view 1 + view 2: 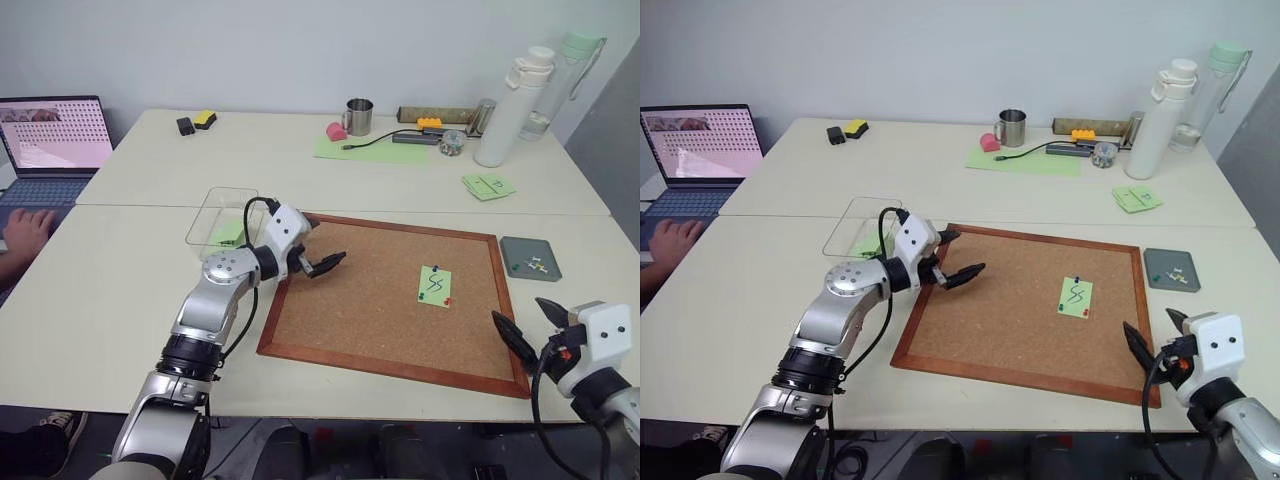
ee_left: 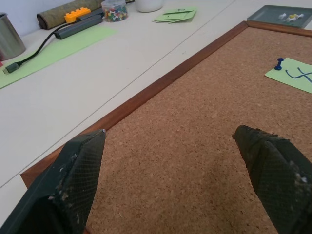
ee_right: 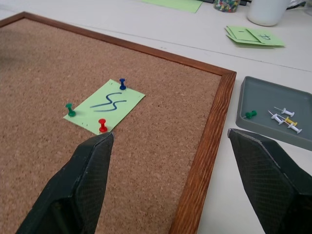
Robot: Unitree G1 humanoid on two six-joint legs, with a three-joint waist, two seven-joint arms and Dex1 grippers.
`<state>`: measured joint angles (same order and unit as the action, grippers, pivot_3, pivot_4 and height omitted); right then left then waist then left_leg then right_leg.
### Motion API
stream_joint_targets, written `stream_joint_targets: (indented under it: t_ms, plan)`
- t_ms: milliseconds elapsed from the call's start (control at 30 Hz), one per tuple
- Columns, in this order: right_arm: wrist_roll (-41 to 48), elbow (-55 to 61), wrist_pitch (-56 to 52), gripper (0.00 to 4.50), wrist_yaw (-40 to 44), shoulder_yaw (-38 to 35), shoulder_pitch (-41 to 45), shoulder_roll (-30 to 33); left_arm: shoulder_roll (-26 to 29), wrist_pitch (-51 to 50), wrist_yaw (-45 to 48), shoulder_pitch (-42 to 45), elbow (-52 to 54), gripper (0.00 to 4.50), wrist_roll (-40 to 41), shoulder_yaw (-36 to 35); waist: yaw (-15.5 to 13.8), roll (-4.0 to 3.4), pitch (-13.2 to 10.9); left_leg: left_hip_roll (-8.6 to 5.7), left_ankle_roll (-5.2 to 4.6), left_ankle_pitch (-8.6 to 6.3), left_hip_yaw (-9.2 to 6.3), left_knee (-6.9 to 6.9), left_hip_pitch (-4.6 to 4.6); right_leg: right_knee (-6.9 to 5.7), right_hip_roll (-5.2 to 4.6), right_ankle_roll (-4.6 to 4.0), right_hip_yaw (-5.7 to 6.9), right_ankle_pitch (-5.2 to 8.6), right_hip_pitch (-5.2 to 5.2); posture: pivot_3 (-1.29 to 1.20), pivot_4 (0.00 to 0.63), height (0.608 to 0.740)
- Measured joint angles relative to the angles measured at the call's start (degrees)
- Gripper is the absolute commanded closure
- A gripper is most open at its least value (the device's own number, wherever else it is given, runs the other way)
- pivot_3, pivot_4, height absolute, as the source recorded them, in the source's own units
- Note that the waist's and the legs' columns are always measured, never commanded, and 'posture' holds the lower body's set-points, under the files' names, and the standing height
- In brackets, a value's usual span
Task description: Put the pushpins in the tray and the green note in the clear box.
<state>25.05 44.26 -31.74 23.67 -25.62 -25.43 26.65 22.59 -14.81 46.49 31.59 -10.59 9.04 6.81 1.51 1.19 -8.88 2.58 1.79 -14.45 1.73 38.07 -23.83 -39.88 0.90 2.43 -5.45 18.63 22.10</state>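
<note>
while still pinned to cork board [image 1: 380,300] by blue, red and green pushpins [image 3: 102,125], green note [image 3: 108,105] risks tearing if tugged early; both grippers [image 1: 530,320] gape empty.

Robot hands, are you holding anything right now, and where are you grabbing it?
Nothing is held. The left hand hangs open over the cork board, and the right hand is open near the board's corner.

Cork board [image 1: 395,295] w/ wood frame on front worktop [image 1: 110,300]; back worktop: metal mug [image 1: 359,116], white bottle [image 1: 508,106], large green sheet [image 1: 375,149], paired green notes [image 1: 488,185]; laptop [image 1: 52,150] far left, person's hand [image 1: 26,232] on it.
</note>
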Motion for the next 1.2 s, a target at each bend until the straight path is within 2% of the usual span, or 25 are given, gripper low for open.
stream_joint_targets:
  t_ms: [500, 800, 1200]
  plan:
    - [0.93, -0.49, 0.1, 0.4, -0.18, -0.86, 1.4, -0.07, 0.32, -1.61, 0.79, 0.0, 0.01, 0.01, 0.6, -0.58, -0.01, 0.0, 0.0, 0.01, 0.0, 0.0, -0.02, 0.01, -0.01, -0.01, 0.01, 0.0, -0.02, 0.0, 0.0, 0.0, 0.15, 0.74]
    - [3.27, -0.61, 0.0, 0.4, 2.14, -1.4, 0.56, 0.73, 3.04, -2.57, 5.95, 0.02, 0.01, 0.01, 3.29, -1.06, 0.01, 0.0, 0.0, 0.02, 0.0, 0.0, -0.02, 0.01, 0.0, -0.01, 0.01, 0.0, -0.01, 0.0, 0.0, 0.0, 0.15, 0.74]
    - [3.88, -0.48, -0.04, 0.4, 2.47, -1.5, 0.25, 2.12, 3.07, -3.78, 7.88, 0.44, 0.14, 0.01, 4.55, -1.01, 0.0, 0.0, 0.0, 0.01, 0.0, 0.0, -0.02, 0.01, -0.01, -0.01, 0.01, 0.0, -0.01, 0.0, 0.0, 0.0, 0.15, 0.74]
